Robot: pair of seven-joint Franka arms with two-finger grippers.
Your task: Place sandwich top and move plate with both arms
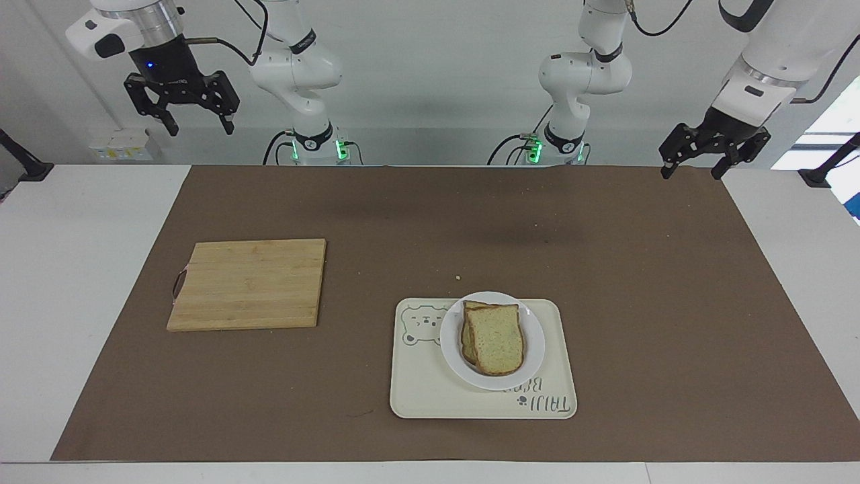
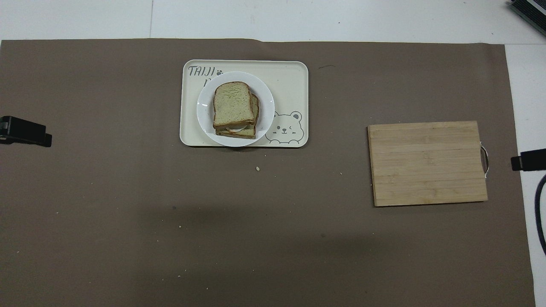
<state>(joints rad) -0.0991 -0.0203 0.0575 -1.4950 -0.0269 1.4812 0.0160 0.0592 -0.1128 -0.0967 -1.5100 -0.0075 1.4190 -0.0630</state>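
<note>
The sandwich top (image 1: 495, 338) (image 2: 232, 103), a pale speckled slice with a brown crust, lies on the stacked sandwich on the small white plate (image 1: 531, 359) (image 2: 266, 113). The plate stands on the cream bear tray (image 1: 430, 396) (image 2: 294, 76). My left gripper (image 1: 693, 169) is open and empty, raised high over the mat's edge at the left arm's end, near the robots; only its tip (image 2: 25, 132) shows in the overhead view. My right gripper (image 1: 199, 126) is open and empty, raised high at the right arm's end, where that arm waits; its tip (image 2: 528, 160) shows at the overhead view's edge.
A bamboo cutting board (image 1: 248, 284) (image 2: 428, 163) lies toward the right arm's end of the brown mat (image 1: 672, 302). A few crumbs (image 1: 457, 277) lie on the mat, nearer to the robots than the tray.
</note>
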